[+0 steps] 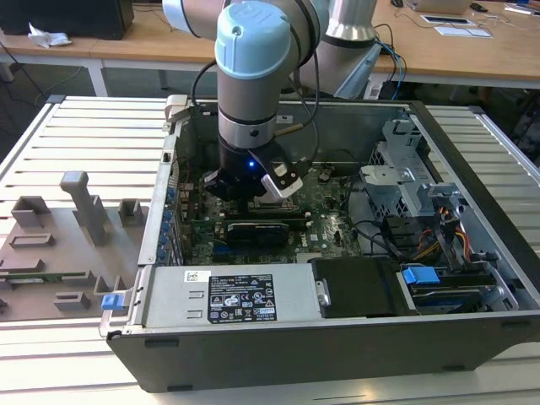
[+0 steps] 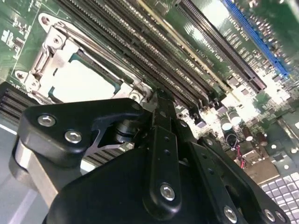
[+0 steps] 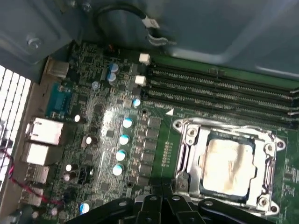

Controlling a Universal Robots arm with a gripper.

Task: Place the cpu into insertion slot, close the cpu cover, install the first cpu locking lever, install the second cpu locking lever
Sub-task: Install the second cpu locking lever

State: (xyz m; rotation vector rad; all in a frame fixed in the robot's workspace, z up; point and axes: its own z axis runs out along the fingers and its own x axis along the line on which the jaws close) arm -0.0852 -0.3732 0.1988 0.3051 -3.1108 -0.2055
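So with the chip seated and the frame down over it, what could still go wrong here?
The claw hangs close over the cpu cover, so a slip could scrape the cpu or the green board. The memory slots lie right beside the socket, so a sideways move might knock them.

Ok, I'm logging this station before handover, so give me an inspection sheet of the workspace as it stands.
Surface: slatted white table carrying an open computer case.
Job's things: cpu seated in the insertion slot; cpu cover lies down around it.
Clutter: grey fixture board beside the case, on the exterior view's left.
Gripper: gripper low inside the case, over the motherboard; finger state not judged.
Cables: black cable along the case wall; bundled wires near the drive bays.
Surroundings: wooden desks behind.
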